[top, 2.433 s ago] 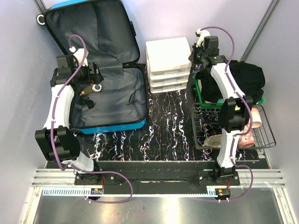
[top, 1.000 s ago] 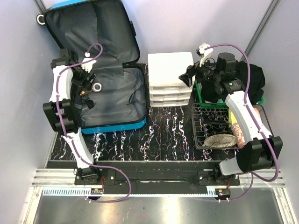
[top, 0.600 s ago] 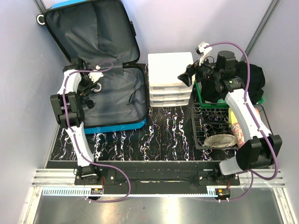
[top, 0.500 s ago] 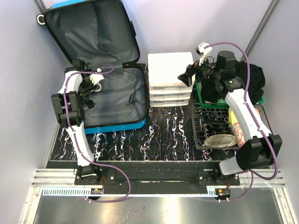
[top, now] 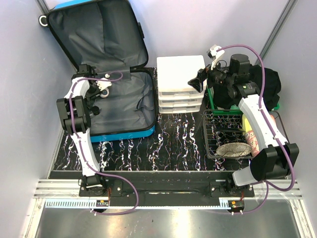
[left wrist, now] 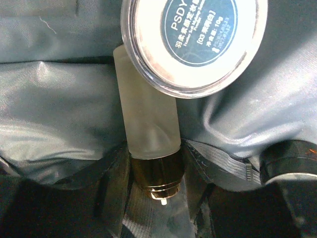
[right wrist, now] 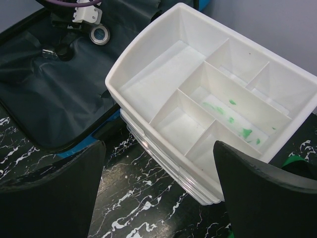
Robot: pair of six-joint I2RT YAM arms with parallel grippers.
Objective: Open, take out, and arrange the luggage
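The blue luggage point(top: 126, 106) lies open at the back left, its lid leaning on the wall and its grey lining bare. Inside it lie a frosted bottle point(left wrist: 148, 114) with a gold cap and a round compact point(left wrist: 193, 39) that touches the bottle's far end. My left gripper point(left wrist: 156, 171) reaches down into the luggage base point(top: 91, 99), its dark fingers pressed against both sides of the bottle's cap. My right gripper point(right wrist: 158, 198) hangs wide open and empty above the table beside the white organiser point(right wrist: 208, 99), near its right front corner point(top: 198, 82).
The white three-drawer organiser point(top: 181, 74) stands right of the luggage, its divided top tray showing. Behind the right arm a green tray point(top: 210, 101) holds a black cloth point(top: 262, 84). A wire basket point(top: 215, 144) at the right holds cups and a round sieve.
The left arm has folded in and lowered its gripper into the luggage base, and its jaws have narrowed around the bottle's cap. The right arm has stayed still over the last second.
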